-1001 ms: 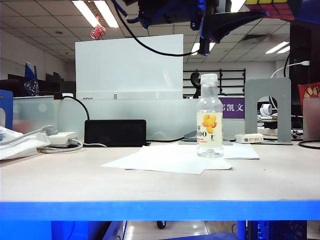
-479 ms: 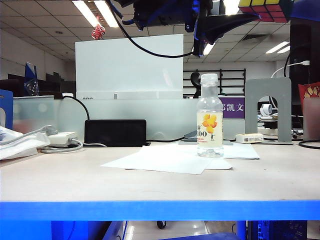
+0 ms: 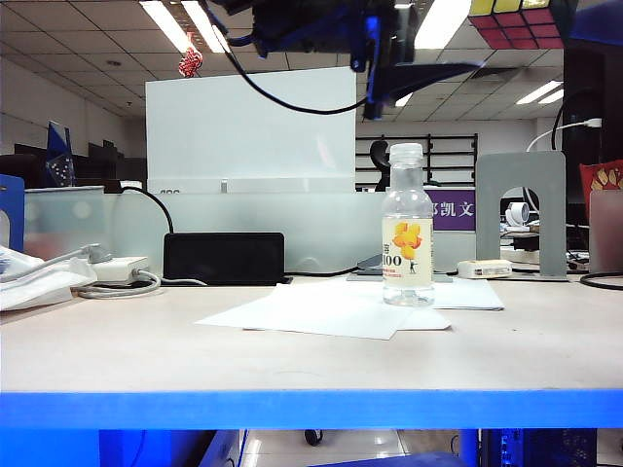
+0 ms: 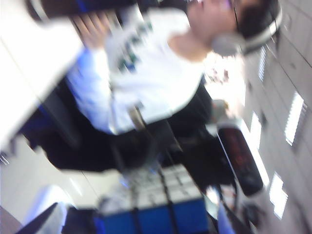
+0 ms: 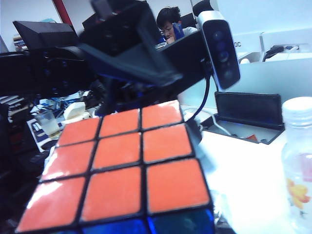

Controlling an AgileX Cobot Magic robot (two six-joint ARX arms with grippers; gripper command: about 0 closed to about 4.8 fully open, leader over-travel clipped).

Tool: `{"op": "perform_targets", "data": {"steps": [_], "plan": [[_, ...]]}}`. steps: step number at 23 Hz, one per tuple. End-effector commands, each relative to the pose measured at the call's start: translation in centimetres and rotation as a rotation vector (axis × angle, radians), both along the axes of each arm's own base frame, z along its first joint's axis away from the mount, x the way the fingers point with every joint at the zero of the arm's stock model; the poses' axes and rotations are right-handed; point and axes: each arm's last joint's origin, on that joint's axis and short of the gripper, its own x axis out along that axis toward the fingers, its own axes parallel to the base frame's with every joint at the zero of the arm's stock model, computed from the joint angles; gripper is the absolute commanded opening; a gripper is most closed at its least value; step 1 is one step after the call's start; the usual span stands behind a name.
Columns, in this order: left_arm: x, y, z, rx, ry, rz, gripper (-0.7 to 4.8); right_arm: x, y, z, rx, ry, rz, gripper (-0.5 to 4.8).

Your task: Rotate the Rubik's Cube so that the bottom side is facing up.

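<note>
Above the table [image 3: 292, 360], the left gripper [image 3: 428, 76] has opened off the Rubik's Cube [image 3: 516, 21]; the right gripper holds it.

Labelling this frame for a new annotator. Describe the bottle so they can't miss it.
Start at the pale table with the blue front edge. Right of its middle lie white paper sheets, and the bottle stands upright at their right end. It is the only clear, white-capped thing there, with a yellow-orange label; the cube is high above, at the right gripper.
</note>
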Motion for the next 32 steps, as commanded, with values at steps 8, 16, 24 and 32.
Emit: {"op": "perform_targets", "data": {"steps": [8, 16, 24, 32], "plan": [[1.1, 2.3, 0.0, 0.016, -0.250, 0.082, 4.14, 0.2, 0.0, 1.5, 0.097, 0.131, 0.028, 2.34], [-0.6, 5.9, 0.6, 0.492, -0.625, 0.274, 4.79, 1.0, -0.2, 4.2, 0.104, 0.259, -0.067, 2.83], [-1.6, 7.2, -0.9, 0.980, -0.652, 0.370, 4.79, 1.0, 0.1, 4.0, 0.110, 0.440, -0.127, 2.83], [-2.5, 6.7, -0.9, 1.057, -0.681, 0.351, 4.79, 0.8, 3.0, 5.4, -0.113, 0.514, -0.290, 2.83]]}}
